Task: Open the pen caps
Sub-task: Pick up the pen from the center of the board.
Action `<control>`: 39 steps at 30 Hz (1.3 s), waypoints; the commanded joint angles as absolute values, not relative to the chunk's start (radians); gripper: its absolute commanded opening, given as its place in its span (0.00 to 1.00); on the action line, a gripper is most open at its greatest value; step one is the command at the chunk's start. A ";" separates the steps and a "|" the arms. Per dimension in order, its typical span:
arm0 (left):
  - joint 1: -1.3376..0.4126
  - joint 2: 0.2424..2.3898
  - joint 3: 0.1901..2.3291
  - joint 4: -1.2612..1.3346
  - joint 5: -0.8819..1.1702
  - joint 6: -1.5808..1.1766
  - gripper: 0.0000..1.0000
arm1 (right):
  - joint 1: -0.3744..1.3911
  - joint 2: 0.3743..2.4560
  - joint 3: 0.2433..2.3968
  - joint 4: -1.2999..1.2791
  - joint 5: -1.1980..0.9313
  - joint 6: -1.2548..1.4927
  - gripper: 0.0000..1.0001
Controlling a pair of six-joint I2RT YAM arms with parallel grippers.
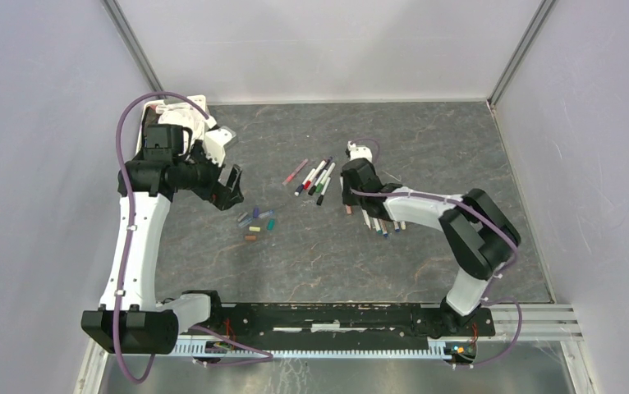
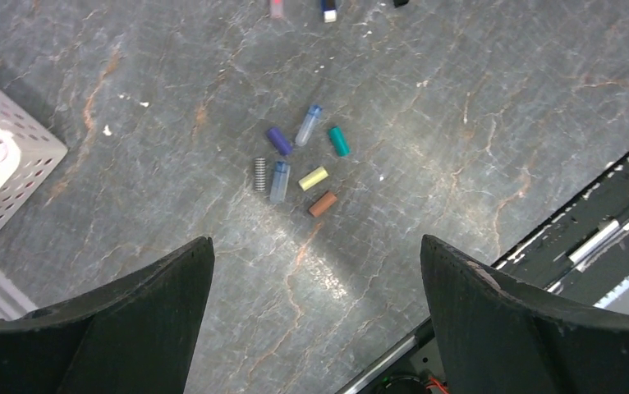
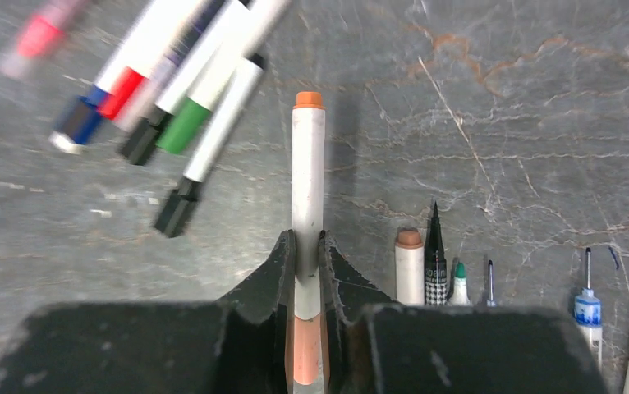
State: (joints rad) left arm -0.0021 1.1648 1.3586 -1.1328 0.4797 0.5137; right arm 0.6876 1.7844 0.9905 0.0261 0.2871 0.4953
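Note:
Several loose pen caps [image 2: 313,178] in purple, teal, yellow, brown and clear blue lie in a cluster [image 1: 255,223] on the grey table. My left gripper [image 2: 318,246] hangs above them, open and empty; in the top view the left gripper [image 1: 231,189] is just up-left of the cluster. My right gripper [image 3: 308,242] is shut on a white-barrelled pen [image 3: 309,164], fingertips on the barrel. Its orange cap [image 3: 307,349] sits deeper between the fingers. In the top view the right gripper [image 1: 350,197] is at mid-table.
Several capped pens [image 1: 315,176] lie fanned out left of the right gripper, blurred in the right wrist view [image 3: 172,82]. A row of uncapped pens [image 3: 410,263] lies to its right [image 1: 383,226]. A white perforated basket [image 2: 7,164] stands at the far left.

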 commanded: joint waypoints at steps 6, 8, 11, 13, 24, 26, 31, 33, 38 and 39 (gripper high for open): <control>-0.002 1.202 1.454 -1.159 0.688 0.546 1.00 | 0.771 1.442 0.872 0.426 0.169 0.647 0.07; -0.002 1.206 1.464 -1.159 0.758 0.529 1.00 | 0.822 1.410 0.888 0.499 0.165 0.672 0.05; -0.002 1.205 1.451 -1.137 0.884 0.482 1.00 | 0.891 1.380 0.903 0.610 0.198 0.705 0.00; -0.002 1.199 1.424 -1.099 0.961 0.438 1.00 | 0.937 1.368 0.904 0.681 0.237 0.725 0.00; -0.039 1.137 1.348 -0.948 1.126 0.302 0.96 | 1.108 1.422 0.997 0.832 0.417 0.720 0.00; -0.048 1.131 1.333 -0.937 1.129 0.293 0.95 | 1.123 1.438 1.009 0.854 0.440 0.719 0.00; -0.056 1.132 1.322 -0.930 1.161 0.279 0.91 | 1.157 1.466 1.027 0.889 0.474 0.714 0.00; -0.061 1.135 1.320 -0.921 1.166 0.272 0.89 | 1.165 1.473 1.029 0.898 0.484 0.715 0.00; -0.082 1.138 1.305 -0.877 1.171 0.236 0.80 | 1.181 1.484 1.038 0.916 0.498 0.709 0.00; -0.086 1.139 1.302 -0.871 1.169 0.231 0.78 | 1.185 1.486 1.039 0.919 0.500 0.706 0.00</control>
